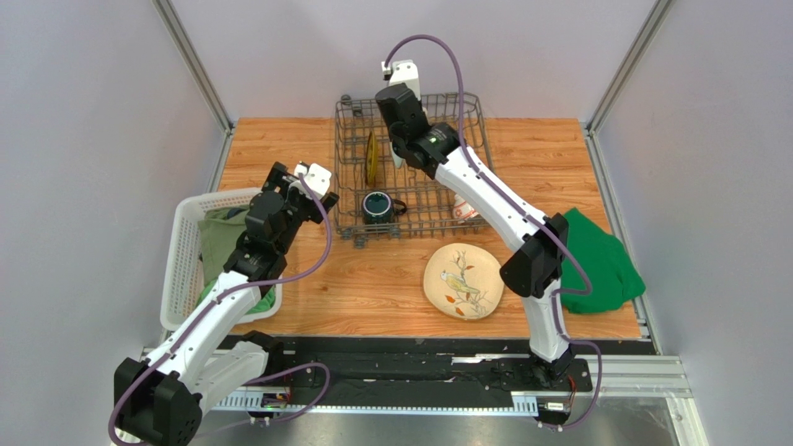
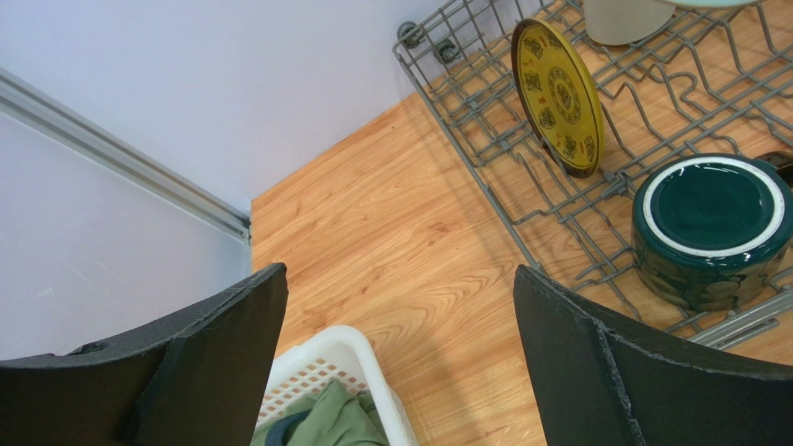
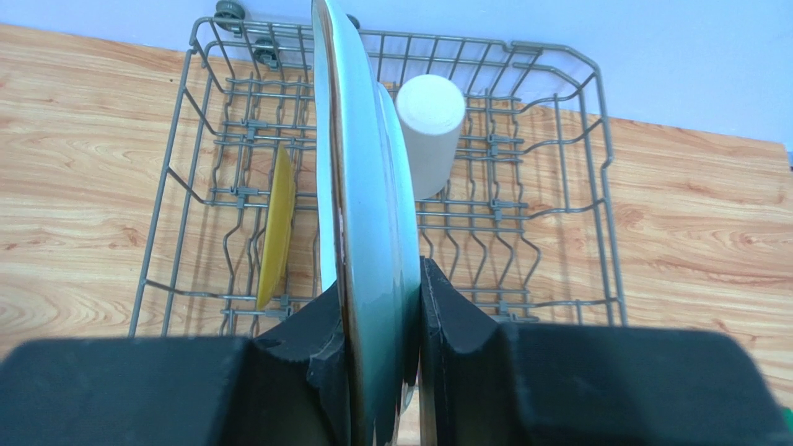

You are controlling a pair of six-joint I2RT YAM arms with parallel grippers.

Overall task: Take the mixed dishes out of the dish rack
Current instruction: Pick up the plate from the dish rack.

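- Right gripper [image 3: 377, 307] is clamped on the rim of the pale green plate [image 3: 368, 186], one finger pressed to each face; the right wrist view shows the plate edge-on up the middle of the frame.
- That plate stands upright over the dish rack [image 3: 577, 56]. Whether it touches the wires I cannot tell, and the overhead view hides it almost wholly behind the gripper.
- In the right wrist view the yellow plate [image 3: 277, 223] stands on edge in the tines to the left, and the beige tumbler [image 3: 430, 130] sits just right of the held plate, toward the top of the frame.
- Left gripper [image 2: 400, 316] is spread wide with nothing in it, above the table [image 2: 391, 251] between the white basket [image 2: 349, 358] and the rack.
- Only the left wrist and overhead views show the teal mug [image 2: 712, 228], at the rack's lower edge.
- Only the overhead view shows the cream plate [image 1: 463, 281] lying flat on the table below the rack, the red-and-white bowl [image 1: 465, 212] mostly hidden behind the right arm, and a green cloth [image 1: 600, 265] at the right.
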